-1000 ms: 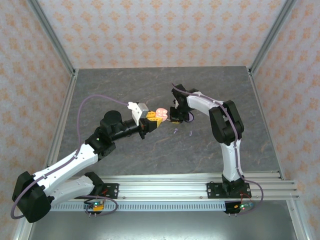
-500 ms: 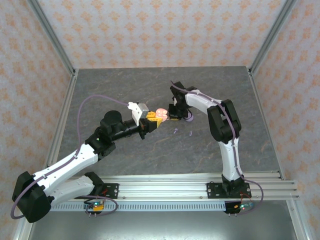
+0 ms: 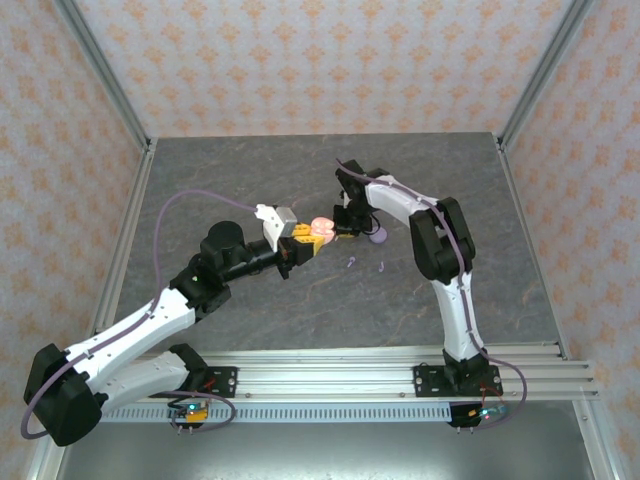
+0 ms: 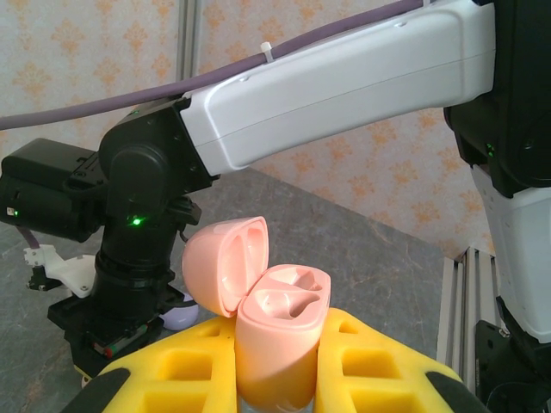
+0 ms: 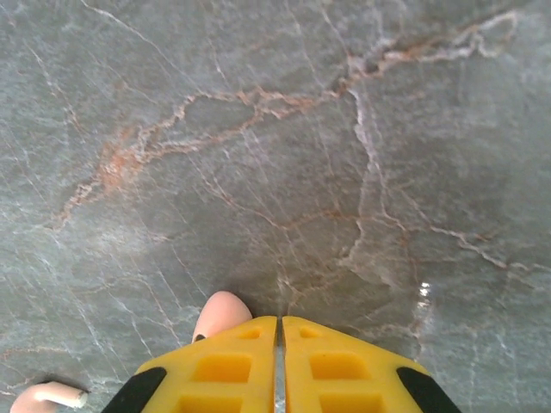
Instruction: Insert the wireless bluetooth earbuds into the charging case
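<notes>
Nearer the open salmon-pink plastic charging case [image 4: 280, 323], clamped by the left pincer [image 4: 275, 379], the shut right pincer [image 5: 280, 325] is brought; the case could be knocked loose by contact.

charging case [image 4: 280, 331]: salmon-pink, round, upright in the left jaws, off the table | lid [image 4: 225, 262]: open, leaning to 10 o'clock | pink earbud [image 5: 47, 396]: flat on table | second pink earbud [image 5: 222, 314]: partly hidden | lilac earbud [image 3: 352, 263], second lilac earbud [image 3: 382, 267]: on table, 5 o'clock of the case, apart
</notes>
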{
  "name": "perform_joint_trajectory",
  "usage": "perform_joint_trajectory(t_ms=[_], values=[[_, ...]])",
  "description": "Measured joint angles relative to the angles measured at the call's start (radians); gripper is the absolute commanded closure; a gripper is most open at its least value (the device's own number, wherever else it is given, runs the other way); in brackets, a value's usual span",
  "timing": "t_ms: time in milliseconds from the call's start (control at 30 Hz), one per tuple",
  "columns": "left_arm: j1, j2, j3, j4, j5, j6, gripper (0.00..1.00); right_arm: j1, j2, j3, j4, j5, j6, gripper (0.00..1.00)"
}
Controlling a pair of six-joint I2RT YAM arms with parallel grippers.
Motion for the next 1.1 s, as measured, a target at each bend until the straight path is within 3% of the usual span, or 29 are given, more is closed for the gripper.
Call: perform_joint_trajectory(t_ms=[533,933,1100], values=[[0.000,-0.005,0.000,-0.002,0.000,0.000,0.96,0.004,-0.006,0.014,-0.010,0.029,-0.013,0.83],[0.000,-0.005,0.000,-0.002,0.000,0.000,0.96,0.009,-0.072,0.000,0.002,-0.014,0.027,0.61],[0.000,-0.005,0.000,-0.002,0.000,0.000,0.96,0.019,-0.071,0.000,0.001,0.005,0.055,0.58]])
